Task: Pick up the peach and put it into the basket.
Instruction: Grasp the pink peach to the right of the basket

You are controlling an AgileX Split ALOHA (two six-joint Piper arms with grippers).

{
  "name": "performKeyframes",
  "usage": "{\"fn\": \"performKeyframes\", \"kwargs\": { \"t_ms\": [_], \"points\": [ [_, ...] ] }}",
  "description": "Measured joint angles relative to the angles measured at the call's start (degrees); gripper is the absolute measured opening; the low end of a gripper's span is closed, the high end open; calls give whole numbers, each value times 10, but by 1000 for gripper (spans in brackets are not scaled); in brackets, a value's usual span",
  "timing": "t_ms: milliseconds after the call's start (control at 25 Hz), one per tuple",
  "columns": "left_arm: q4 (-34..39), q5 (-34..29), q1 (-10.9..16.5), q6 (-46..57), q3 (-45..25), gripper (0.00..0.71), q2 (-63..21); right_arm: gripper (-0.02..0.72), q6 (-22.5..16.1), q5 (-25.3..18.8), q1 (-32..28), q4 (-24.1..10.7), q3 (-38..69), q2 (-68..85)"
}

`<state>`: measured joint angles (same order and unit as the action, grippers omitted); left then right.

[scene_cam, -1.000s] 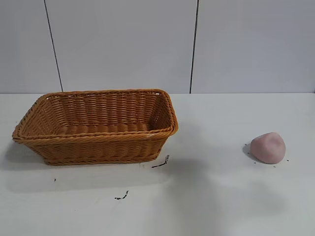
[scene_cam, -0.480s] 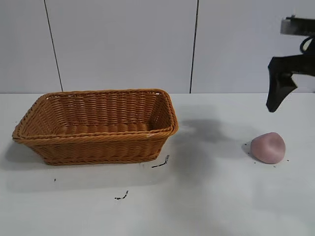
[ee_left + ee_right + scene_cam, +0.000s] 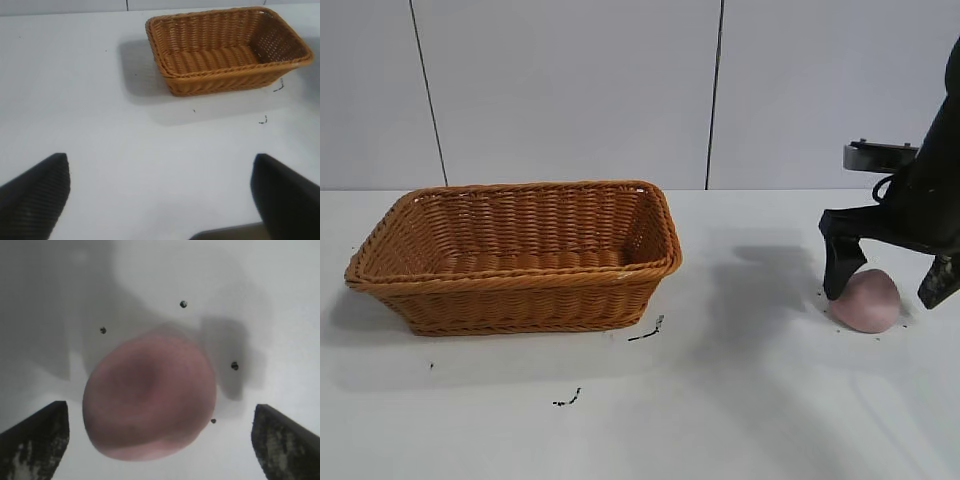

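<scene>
The dusty-pink peach lies on the white table at the right. My right gripper has come down over it, open, with one black finger on each side of the peach and a gap to both. In the right wrist view the peach fills the space between the spread fingers of that gripper. The orange-brown wicker basket stands at the left with nothing visible inside. My left gripper hangs open above bare table, some way from the basket; it does not show in the exterior view.
Small black marks lie on the table just in front of the basket's right corner, more nearer the front. Black specks ring the peach. A grey panelled wall closes the back.
My right arm entered from the upper right and dropped down until its fingers straddle the peach. Peach and basket have not moved.
</scene>
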<state>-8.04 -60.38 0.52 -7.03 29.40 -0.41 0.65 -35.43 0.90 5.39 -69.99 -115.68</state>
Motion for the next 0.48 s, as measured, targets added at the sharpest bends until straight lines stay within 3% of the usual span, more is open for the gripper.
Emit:
{"fn": "performKeyframes", "kwargs": {
  "t_ms": [120, 200, 240, 320, 480],
  "points": [
    [0, 0, 0, 0, 0, 694, 0, 346, 0, 2, 0, 0, 0, 0],
    [0, 0, 0, 0, 0, 694, 0, 106, 0, 0, 0, 0, 0, 0],
    [0, 0, 0, 0, 0, 694, 0, 42, 0, -2, 0, 0, -1, 0],
    [0, 0, 0, 0, 0, 694, 0, -18, 2, -9, 0, 0, -6, 3],
    [0, 0, 0, 0, 0, 694, 0, -17, 11, -73, 0, 0, -49, 22]
  ]
}}
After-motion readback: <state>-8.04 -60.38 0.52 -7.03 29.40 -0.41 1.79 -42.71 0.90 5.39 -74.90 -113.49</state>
